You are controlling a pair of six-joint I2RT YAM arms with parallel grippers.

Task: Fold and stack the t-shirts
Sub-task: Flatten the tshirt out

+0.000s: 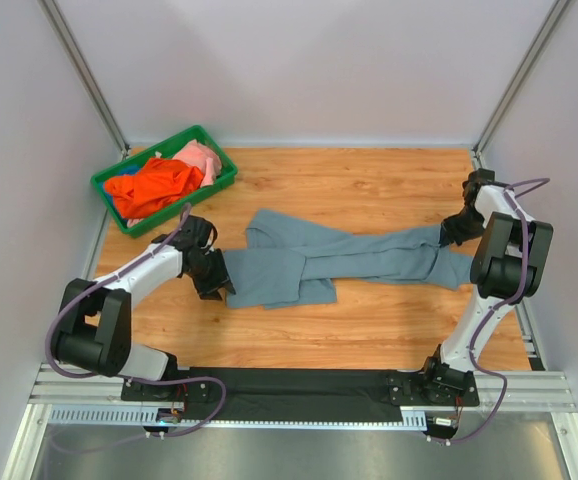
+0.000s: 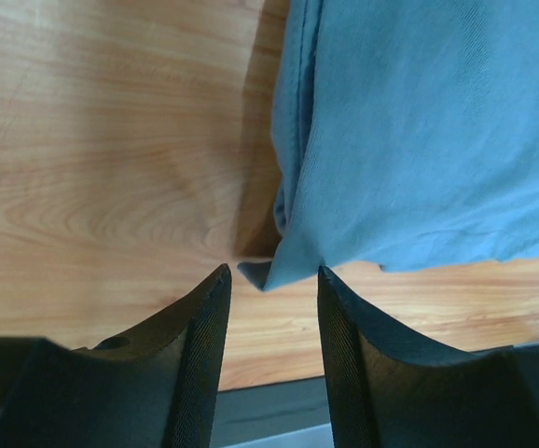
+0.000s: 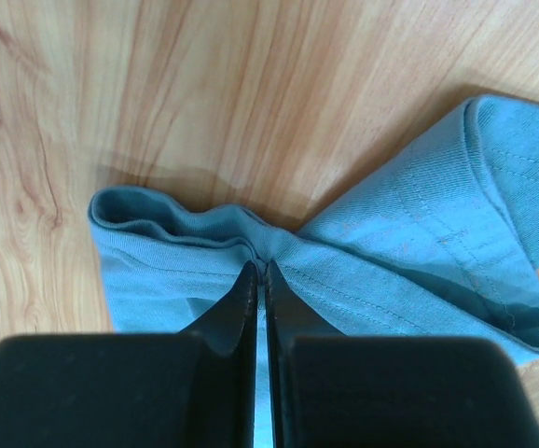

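Grey-blue t-shirt [image 1: 339,265]: stretched lengthwise, right of green bin [image 1: 219,182]. Soft, light, limp; best taken at hems or corners. Right gripper [image 3: 258,266] pinched tight on bunched edge. Left gripper [image 2: 274,277] part-open, straddling opposite corner.

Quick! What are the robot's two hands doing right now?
Left gripper: open, with a corner of the grey-blue t-shirt at its tips.
Right gripper: shut on the grey-blue t-shirt.
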